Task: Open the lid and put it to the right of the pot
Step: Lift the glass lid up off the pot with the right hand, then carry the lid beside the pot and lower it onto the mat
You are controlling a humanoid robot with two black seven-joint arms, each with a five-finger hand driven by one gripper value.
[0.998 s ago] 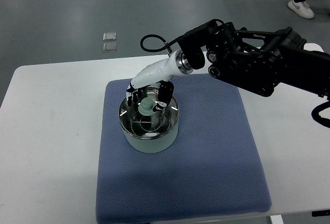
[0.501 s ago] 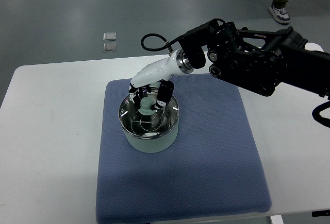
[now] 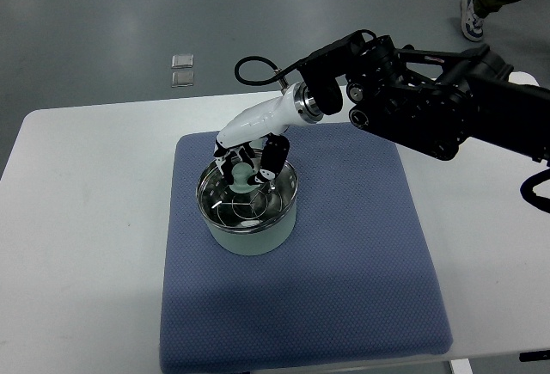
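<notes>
White-shelled right hand (image 3: 249, 155) is sitting right over the pot, and its dark fingers (image 3: 272, 157) are curled in around the pale green knob (image 3: 241, 174) on the lid (image 3: 247, 200). Looks to me like they're clamped on that knob, though honestly from this steep angle you can't see how much finger is actually under the knob's shoulder versus just pinching its sides. That's your first worry: a shallow pinch on a small rounded knob can slip the second you lift, and the lid drops back onto the pot with a clang, or lands cocked on the rim.

Lid itself is glass with a steel ring, seated on the pale green pot (image 3: 253, 235), maybe a touch tilted, hard to say. The pot is small and probably light, sitting near the left side of the blue mat (image 3: 344, 254). If the lid binds at all, you could drag or tip the whole pot instead of opening it, since nothing's holding it down. The left arm isn't in the shot.

Good news is the stretch of mat to the right of the pot is open, so there's room to set it down. Just lift straight up before you swing right, or the lid's edge may catch the rim. The white table (image 3: 77, 185) around it is slick, so aim for the mat.

Also there's a person's shoe (image 3: 471, 6) at the top right, well away.
</notes>
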